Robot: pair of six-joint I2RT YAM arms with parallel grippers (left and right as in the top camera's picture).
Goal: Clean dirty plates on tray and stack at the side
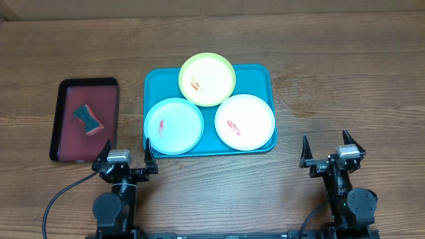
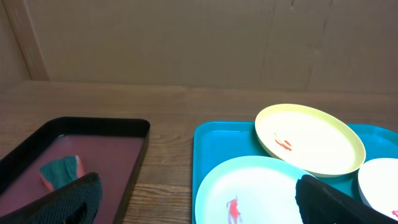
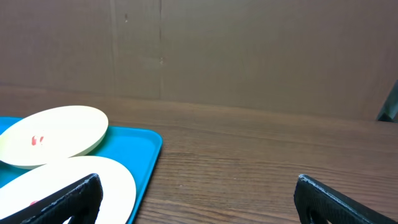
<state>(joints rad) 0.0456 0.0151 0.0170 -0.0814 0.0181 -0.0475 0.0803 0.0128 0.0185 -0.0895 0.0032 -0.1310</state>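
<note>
One yellow-green plate (image 1: 207,79), overhanging tray (image 1: 255,78) rim

The wooden table (image 1: 332,60) is made of brown boards whose grain runs crosswise, from the left claw (image 1: 126,149) to the right claw (image 1: 325,143) and on past both. Ahead of the left claw, beyond the table's far edge, stands a plain brown wall (image 2: 186,37) of flat panels. It has a slanting seam off to that claw's left and a fainter upright one to its right. Ahead of the right claw, the wall shows an upright seam left of centre. A dark slanted bar (image 3: 388,101) sits at the far right. The light is soft and even.
</note>
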